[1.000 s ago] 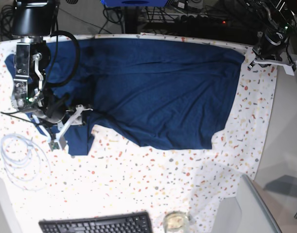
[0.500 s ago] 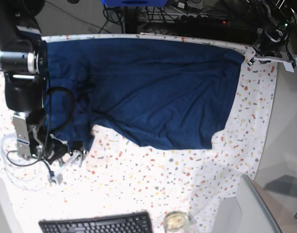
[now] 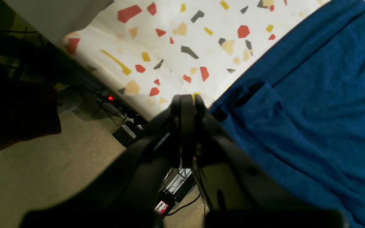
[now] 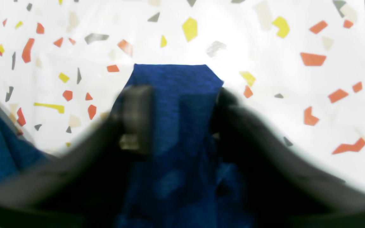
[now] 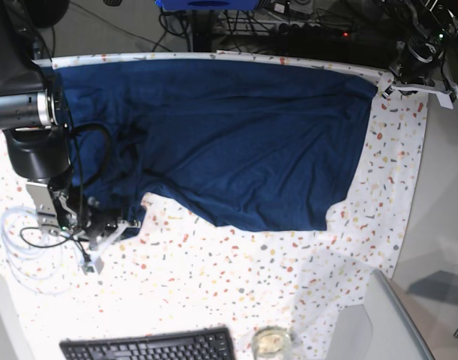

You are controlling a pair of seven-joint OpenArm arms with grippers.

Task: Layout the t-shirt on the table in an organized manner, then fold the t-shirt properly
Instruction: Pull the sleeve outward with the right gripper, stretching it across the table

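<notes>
The navy t-shirt [image 5: 236, 135] lies spread across the far half of the speckled table [image 5: 236, 277], with its lower left part bunched. My right gripper [image 5: 112, 231] sits at that lower left corner. In the right wrist view a strip of the t-shirt [image 4: 173, 82] fills the gap between the fingers [image 4: 135, 117], above the table [image 4: 265, 47]. My left gripper [image 5: 386, 90] hovers at the far right corner. Seen from the left wrist, the left gripper [image 3: 184, 98] is shut with nothing in it, just beside the t-shirt's edge [image 3: 312, 110] and over the table's rim [image 3: 176, 38].
A coiled white cable [image 5: 26, 240] lies left of my right gripper. A black keyboard [image 5: 150, 346] and a small glass [image 5: 271, 341] sit at the near edge, with a grey panel [image 5: 378, 322] at the lower right. Behind the table are cables and power boxes [image 3: 125, 133] on the floor.
My right arm swung from the shirt's left side down to its lower left corner, and its jaws are closing on the fabric. The left gripper shifted slightly back at the far right corner.
</notes>
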